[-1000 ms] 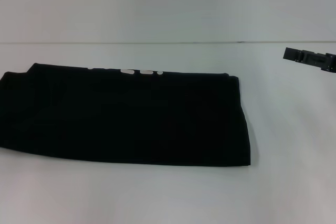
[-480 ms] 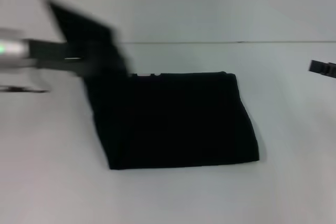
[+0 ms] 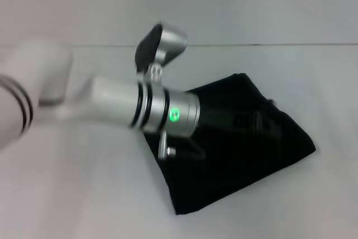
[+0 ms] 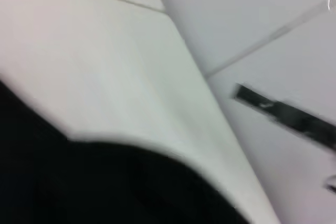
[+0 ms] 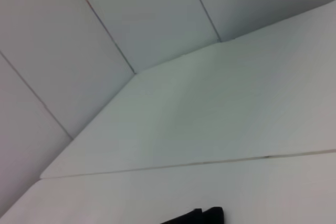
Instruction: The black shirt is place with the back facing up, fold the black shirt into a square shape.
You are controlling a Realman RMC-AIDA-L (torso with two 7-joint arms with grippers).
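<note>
The black shirt (image 3: 240,155) lies folded into a tilted, bunched block at the table's centre right. My left arm (image 3: 140,107) reaches across it from the left. Its gripper (image 3: 258,121) is held well above the table, over the cloth's right part, dark against dark, and is shut on the fabric it drags along. In the left wrist view the black shirt (image 4: 115,187) fills the near part of the picture. A blurred dark bar (image 4: 283,116) far off in that view looks like my right gripper, which is outside the head view.
The white table (image 3: 84,194) spreads bare to the left and in front of the cloth. Its far edge (image 3: 279,44) meets a pale wall. A small black shape (image 5: 202,216) touches the edge of the right wrist view.
My left arm has swept in from the left, carrying the shirt's left half over to the right. The shirt is now narrower, tilted and shifted right. The right gripper has left the head view.
</note>
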